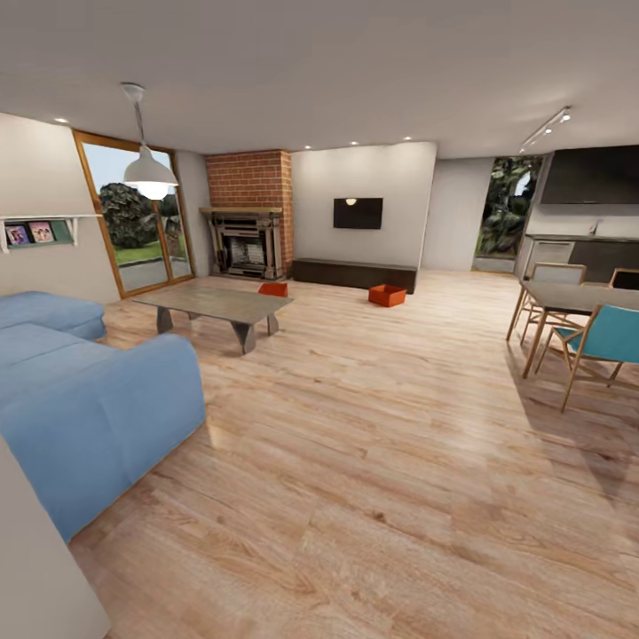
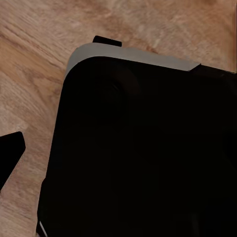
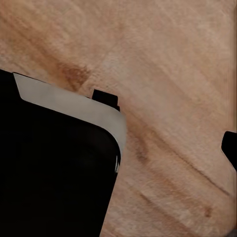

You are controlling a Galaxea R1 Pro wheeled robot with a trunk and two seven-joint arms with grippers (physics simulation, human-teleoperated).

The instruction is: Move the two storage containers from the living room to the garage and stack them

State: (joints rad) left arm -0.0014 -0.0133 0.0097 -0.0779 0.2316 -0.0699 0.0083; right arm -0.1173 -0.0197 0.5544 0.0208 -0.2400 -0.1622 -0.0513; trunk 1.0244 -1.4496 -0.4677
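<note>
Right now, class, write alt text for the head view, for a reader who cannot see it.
Two orange-red storage containers sit far off on a living room's wood-plank floor, near a low dark bench and a brick fireplace. A blue sofa is at the left, a dining table at the right.

Two storage containers (image 1: 272, 289) (image 1: 387, 295) sit on the floor (image 1: 373, 444) before the bench (image 1: 354, 272), sofa (image 1: 89, 399) at left
</note>
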